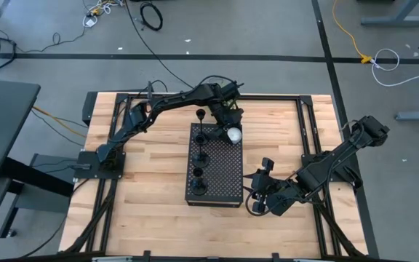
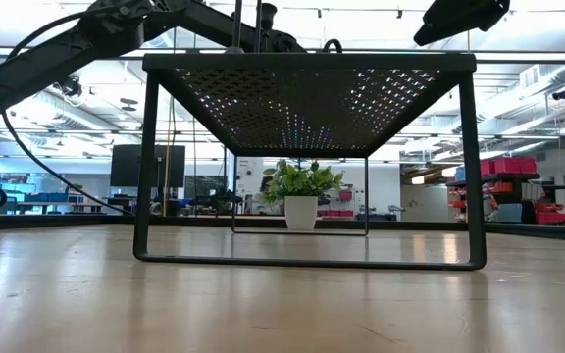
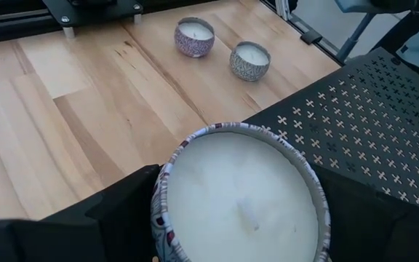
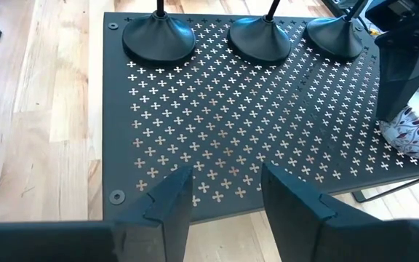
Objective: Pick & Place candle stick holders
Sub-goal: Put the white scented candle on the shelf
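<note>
Wooden table is seen from above on a grey floor with loose cables; in the low view an open workshop with a potted plant is visible behind it. At the table's middle a black perforated box is placed, shown in the low view as a raised stand on thin legs. Three candle stick holders are standing upright in a row on its top, along the side nearer the left arm; their flared bases are seen in the right wrist view, touching the perforated surface, stems cut off by the frame edge. Left gripper is positioned over the far end of the box, closed around a large white candle in a patterned tin, with the dark fingers pressed on either side of the tin. Whether the tin is resting on the box or lifted just above it cannot be told. Two smaller candles in similar tins are seen on the bare wood beyond the box, near each other but apart. Right gripper is held high just beside the near corner of the box, fingers spread apart, nothing between them, pointed across the box top toward the holders.
</note>
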Tool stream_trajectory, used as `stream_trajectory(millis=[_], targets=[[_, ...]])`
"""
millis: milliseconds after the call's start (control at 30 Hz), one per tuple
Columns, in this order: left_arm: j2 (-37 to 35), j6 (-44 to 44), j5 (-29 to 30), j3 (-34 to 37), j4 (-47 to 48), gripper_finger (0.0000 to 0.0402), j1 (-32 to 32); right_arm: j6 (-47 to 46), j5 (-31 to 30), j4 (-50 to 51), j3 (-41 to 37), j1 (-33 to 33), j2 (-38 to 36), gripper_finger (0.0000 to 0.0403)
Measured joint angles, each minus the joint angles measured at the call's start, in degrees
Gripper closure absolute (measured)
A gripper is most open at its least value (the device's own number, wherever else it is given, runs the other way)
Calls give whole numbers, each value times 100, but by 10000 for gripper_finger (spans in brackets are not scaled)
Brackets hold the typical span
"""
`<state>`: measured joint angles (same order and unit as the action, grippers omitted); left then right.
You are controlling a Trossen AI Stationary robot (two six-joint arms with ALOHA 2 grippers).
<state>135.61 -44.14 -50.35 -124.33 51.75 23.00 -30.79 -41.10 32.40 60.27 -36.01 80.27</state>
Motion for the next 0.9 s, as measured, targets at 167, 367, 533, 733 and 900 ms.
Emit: stream_trajectory(millis=[167, 367, 533, 733, 900], targets=[[0, 7, -27, 0, -1, 74, 2, 2, -1, 0, 0, 0, 0, 239], [0, 7, -26, 2, -4, 74, 3, 2, 0, 0, 0, 0, 0, 239], [0, 8, -26, 2, 0, 74, 7, 2, -2, 0, 0, 0, 0, 239], [0, -42, 40, 2, 33, 74, 4, 2, -2, 0, 0, 0, 0, 239], [0, -38, 82, 2, 7, 74, 10, 2, -2, 0, 2, -1, 0, 239]])
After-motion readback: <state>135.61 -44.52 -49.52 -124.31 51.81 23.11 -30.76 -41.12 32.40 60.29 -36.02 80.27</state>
